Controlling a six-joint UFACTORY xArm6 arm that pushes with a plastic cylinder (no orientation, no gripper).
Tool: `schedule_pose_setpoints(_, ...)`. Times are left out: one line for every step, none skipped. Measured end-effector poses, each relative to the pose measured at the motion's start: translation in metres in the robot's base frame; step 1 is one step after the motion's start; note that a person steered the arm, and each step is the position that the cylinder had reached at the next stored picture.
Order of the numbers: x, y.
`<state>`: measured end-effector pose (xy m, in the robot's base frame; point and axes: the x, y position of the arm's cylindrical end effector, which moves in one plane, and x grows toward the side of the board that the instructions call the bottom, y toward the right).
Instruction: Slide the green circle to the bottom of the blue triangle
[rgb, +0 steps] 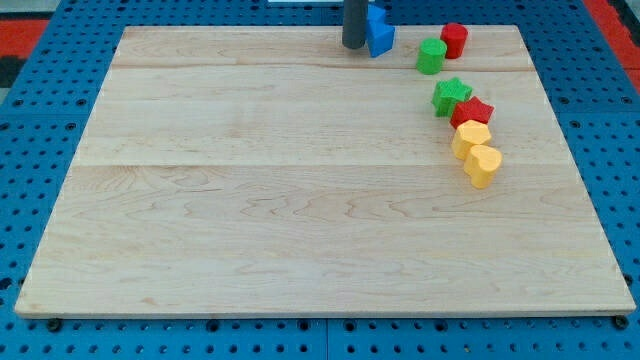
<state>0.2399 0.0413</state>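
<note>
The green circle (431, 56) stands near the view's top right, just left of and touching a red cylinder-like block (454, 40). The blue triangle (379, 31) lies at the top edge of the board, up and to the left of the green circle. My rod comes down from the view's top and my tip (353, 46) rests right against the blue triangle's left side, well left of the green circle. Part of the blue triangle is hidden behind the rod.
A green star (451, 95), a red star (472, 112) and two yellow blocks, one (471, 137) above the other (483, 164), form a chain down the right side. The wooden board (300, 200) lies on a blue pegboard.
</note>
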Motion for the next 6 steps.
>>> schedule_pose_setpoints(0.038,-0.001)
schedule_pose_setpoints(0.049,0.029)
schedule_pose_setpoints(0.044,0.085)
schedule_pose_setpoints(0.055,0.119)
schedule_pose_setpoints(0.042,0.145)
schedule_pose_setpoints(0.018,0.154)
